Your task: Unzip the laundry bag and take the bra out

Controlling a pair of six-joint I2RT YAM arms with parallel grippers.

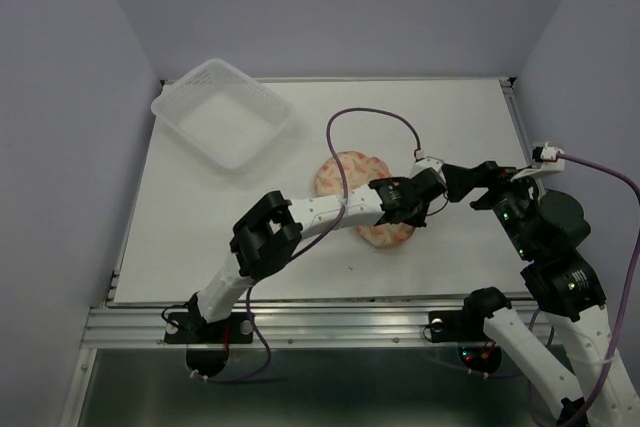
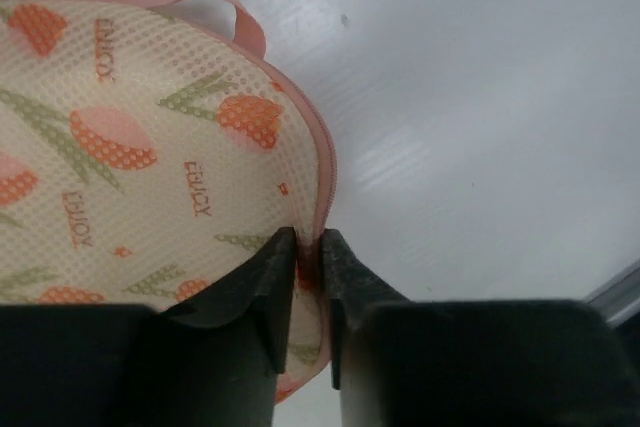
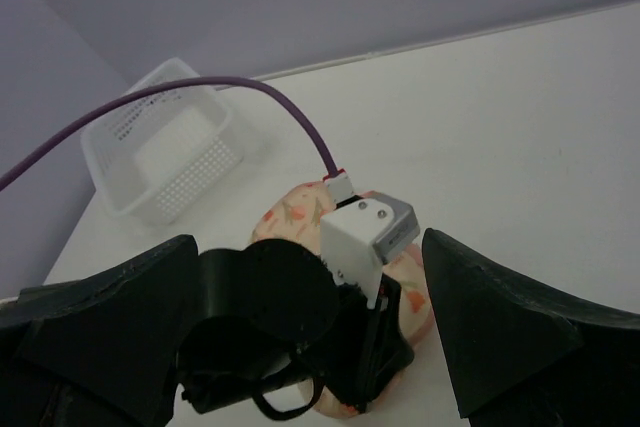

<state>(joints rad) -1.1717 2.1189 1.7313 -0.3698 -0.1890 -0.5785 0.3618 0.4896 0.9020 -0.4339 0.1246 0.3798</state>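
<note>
The laundry bag [image 1: 345,172] sits flat on the white tabletop [image 1: 200,237], roughly in the middle and a bit toward the right side. From the overhead view a good chunk of it is hidden under the left arm, which reaches across it from the near-left corner.

The left wrist cam gives the best look. The left claw [image 2: 308,272] is down at the bag's edge, and its two black fingers [image 2: 265,282] are squeezed almost together. The pink zipper rim [image 2: 325,162] runs straight into the narrow slot between them, so it looks pinched on the bag's rim, with a bit of red showing in the gap. Whether that bit is the zipper pull, I can't tell. The mesh top with the orange tulip print is right up against the left finger, and the thin pink loop [image 2: 238,15] sticks out at the far end of the bag.

The right claw [image 3: 310,247] is spread wide with nothing in it, hanging just beside the left wrist and to the right of the bag. Its view is mostly the left arm's white camera block [image 3: 368,232] and purple cable [image 3: 200,92].

A clear plastic tray [image 1: 225,117] sits in the far-left corner, well apart from the bag.
</note>
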